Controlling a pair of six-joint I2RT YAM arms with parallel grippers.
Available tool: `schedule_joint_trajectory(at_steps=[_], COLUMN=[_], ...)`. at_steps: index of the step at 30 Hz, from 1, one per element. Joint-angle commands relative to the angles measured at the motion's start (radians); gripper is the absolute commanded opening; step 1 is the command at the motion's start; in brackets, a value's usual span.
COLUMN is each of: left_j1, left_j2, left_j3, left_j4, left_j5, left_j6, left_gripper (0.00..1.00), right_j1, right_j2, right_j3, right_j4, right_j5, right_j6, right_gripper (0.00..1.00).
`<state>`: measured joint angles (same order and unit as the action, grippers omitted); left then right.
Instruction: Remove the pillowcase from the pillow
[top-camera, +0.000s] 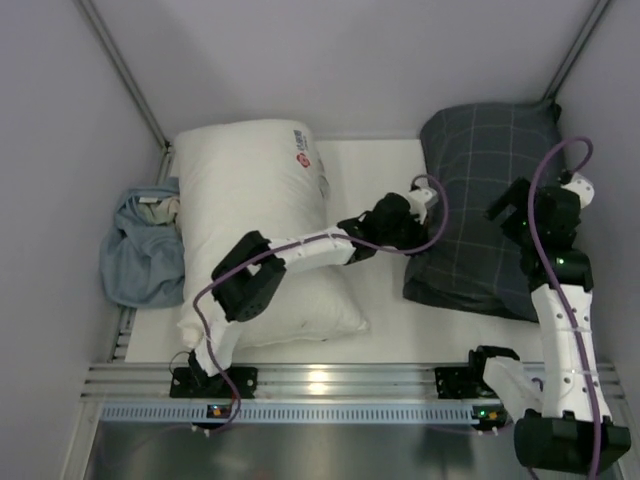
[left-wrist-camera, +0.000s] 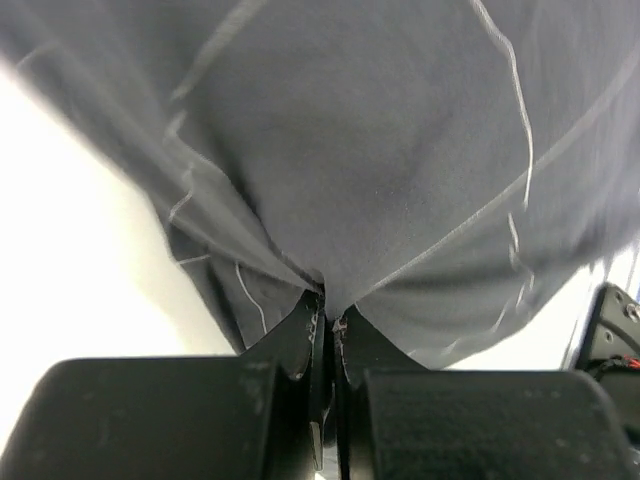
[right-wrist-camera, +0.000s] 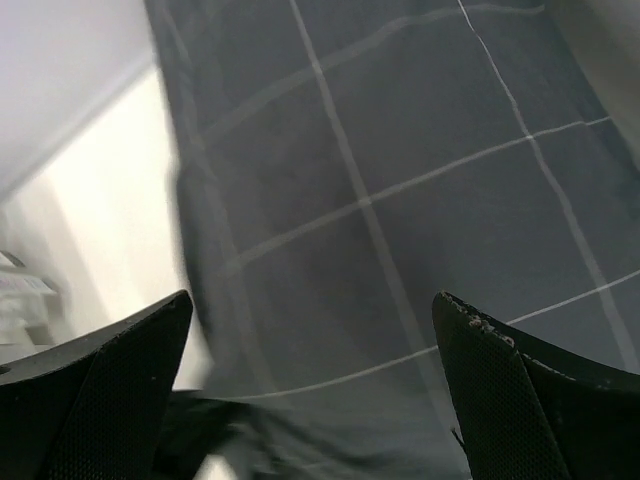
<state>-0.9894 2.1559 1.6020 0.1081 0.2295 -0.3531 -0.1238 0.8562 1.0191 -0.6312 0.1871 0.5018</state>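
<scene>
- Two end effectors meet at the pillowcase (top-camera: 485, 215), a dark grey-blue cover with thin light check lines. It lies plump on the far right part of the counter (top-camera: 385, 310), with its far end against the back wall.
- The pillow inside it is hidden on every side that shows.
- The left end effector (top-camera: 408, 235) sits at the pillowcase's left edge, about halfway along that side. In the left wrist view the left end effector (left-wrist-camera: 328, 315) has its fingers pressed together on a pinched fold of the checked fabric, and creases fan out from the pinch.
- The right end effector (top-camera: 505, 212) is above the middle of the pillowcase, toward its right side. In the right wrist view the right end effector (right-wrist-camera: 312, 300) has its fingers spread wide, with the checked fabric filling the space between them. Whether the tips touch the cloth cannot be told.
- The left arm stretches from its base across the counter to the right, while the right arm rises from its base along the pillowcase's right side.
- A white pillow with a red logo (top-camera: 255, 230) lies on the left part of the counter, apart from the pillowcase, and the left arm passes over its near right part.
- A crumpled light blue cloth (top-camera: 140, 250) lies just left of that pillow, against the left wall.
- A metal rail (top-camera: 330, 380) runs along the near edge and carries both arm bases.
</scene>
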Motion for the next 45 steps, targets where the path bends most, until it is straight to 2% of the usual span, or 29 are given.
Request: schedule_joint_trajectory(at_steps=[1,4,11,15,17,19,23,24,29,31,32,34,35,38,43,45], left_j1=[0.112,0.123,0.176,0.212,0.213,0.213,0.242,0.259,0.411,0.429,0.431,0.428,0.411,0.327,0.154,0.121], left_j2=[-0.217,-0.303,-0.413,-0.441,-0.447,-0.456,-0.49,-0.493,-0.484,-0.472,-0.459,-0.461,-0.47,-0.504,-0.591,-0.6], left_j3=[-0.095,-0.143,-0.2,-0.179,-0.162,-0.145,-0.129,-0.117,-0.033,-0.01,0.005,-0.007,-0.025,-0.059,-0.163,-0.184], left_j4=[-0.041,-0.048,-0.097,-0.104,-0.137,-0.156,-0.183,-0.212,-0.266,-0.297,-0.303,-0.303,-0.301,-0.301,-0.295,-0.298], left_j5=[-0.117,-0.125,-0.139,-0.067,-0.03,-0.007,-0.039,-0.073,-0.059,-0.068,-0.058,0.012,0.037,0.051,-0.065,-0.088], left_j6=[0.008,0.045,0.051,0.049,0.065,0.074,0.106,0.111,0.086,0.094,0.097,0.08,0.077,0.105,0.137,0.118], left_gripper=[0.0,0.0,0.0,0.0,0.0,0.0,0.0,0.0,0.0,0.0,0.25,0.57,0.82,0.99,0.99,0.99], right_j1=[-0.017,-0.002,0.059,0.081,0.098,0.113,0.156,0.158,0.193,0.196,0.197,0.196,0.196,0.196,0.187,0.168], right_j2=[0.099,0.171,0.273,0.355,0.365,0.322,0.213,0.184,0.089,0.057,0.034,0.026,0.029,0.05,0.144,0.174], right_j3=[-0.076,-0.138,-0.212,-0.211,-0.18,-0.178,-0.189,-0.185,-0.165,-0.172,-0.174,-0.174,-0.174,-0.18,-0.169,-0.163], right_j4=[0.069,0.129,0.191,0.231,0.209,0.196,0.167,0.15,0.044,0.028,0.019,0.005,-0.007,-0.009,0.04,0.066], right_j5=[-0.116,-0.155,-0.121,-0.219,-0.201,-0.152,-0.162,-0.175,-0.207,-0.206,-0.204,-0.187,-0.155,-0.115,-0.11,-0.112], right_j6=[0.01,0.021,0.014,-0.014,-0.032,-0.039,-0.032,-0.032,-0.032,-0.028,-0.029,-0.037,-0.039,-0.032,-0.022,-0.022], right_gripper=[0.99,1.0,0.99,0.99,1.0,0.99,0.99,1.0,1.0,0.99,1.0,0.99,0.99,0.99,0.99,0.99])
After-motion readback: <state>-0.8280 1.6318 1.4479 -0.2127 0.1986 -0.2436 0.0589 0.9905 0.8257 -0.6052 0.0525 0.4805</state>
